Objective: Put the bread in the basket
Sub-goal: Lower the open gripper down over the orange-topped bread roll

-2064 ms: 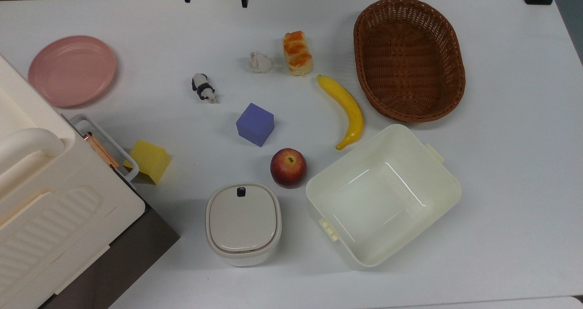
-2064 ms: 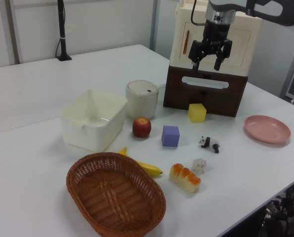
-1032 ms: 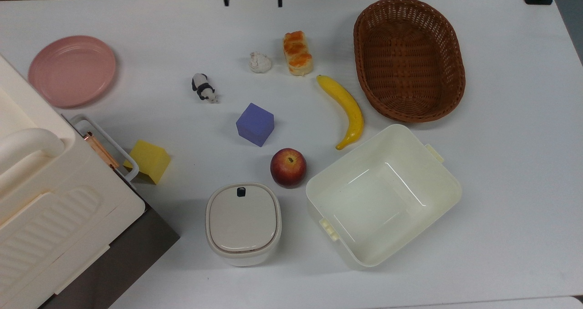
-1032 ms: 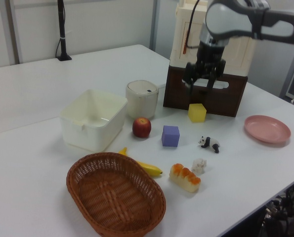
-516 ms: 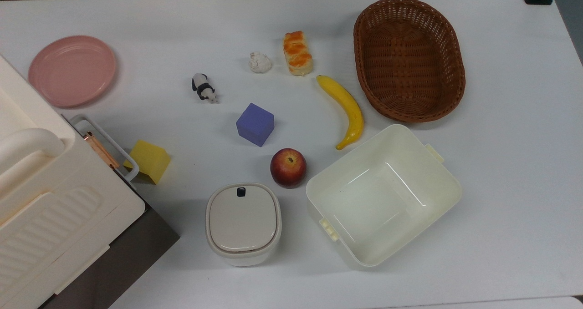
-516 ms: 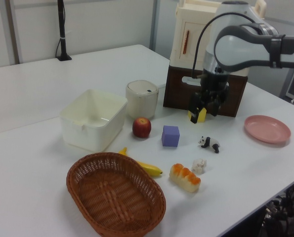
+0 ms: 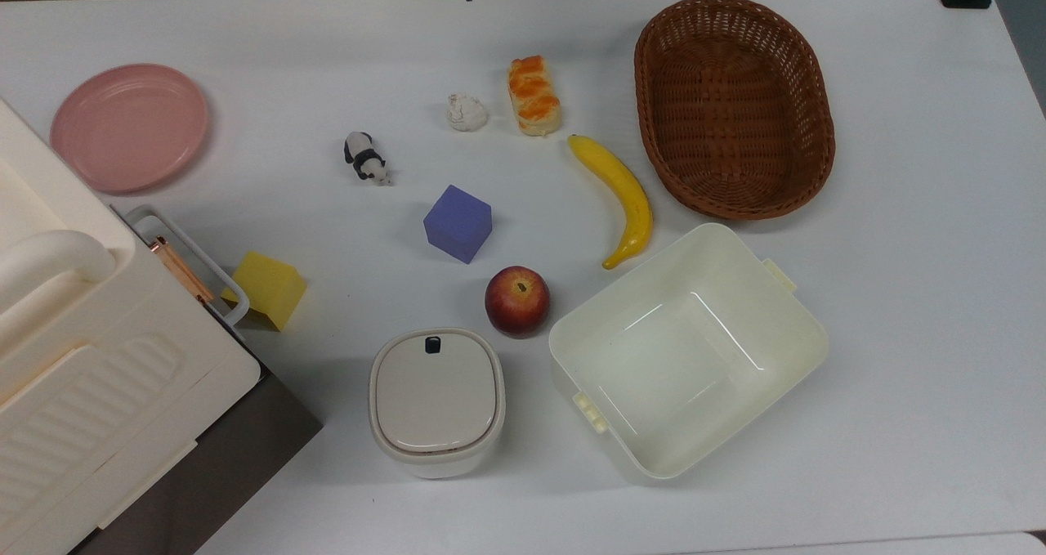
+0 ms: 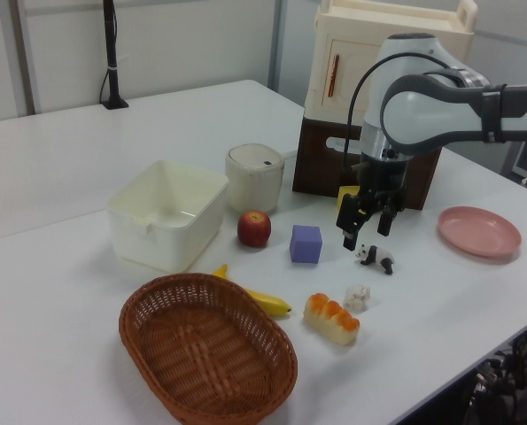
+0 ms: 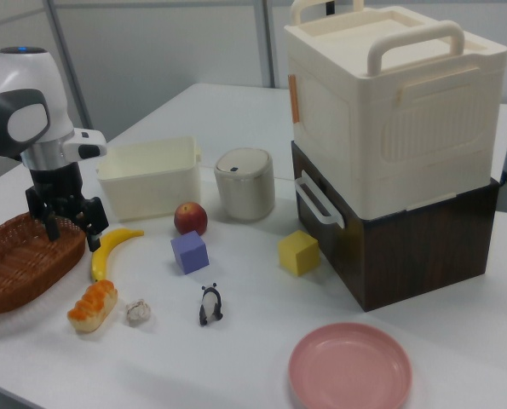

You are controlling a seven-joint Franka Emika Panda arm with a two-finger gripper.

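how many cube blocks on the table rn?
2. The purple cube sits mid-table near the apple; the yellow cube is beside the brown cabinet.

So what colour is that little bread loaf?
The bread has an orange-brown top and cream sides, clearest in the top view.

White rounded arm links; grey joints; black tool; black cable

Robotics lab: white table w/ toy props, Franka arm, partition walls.
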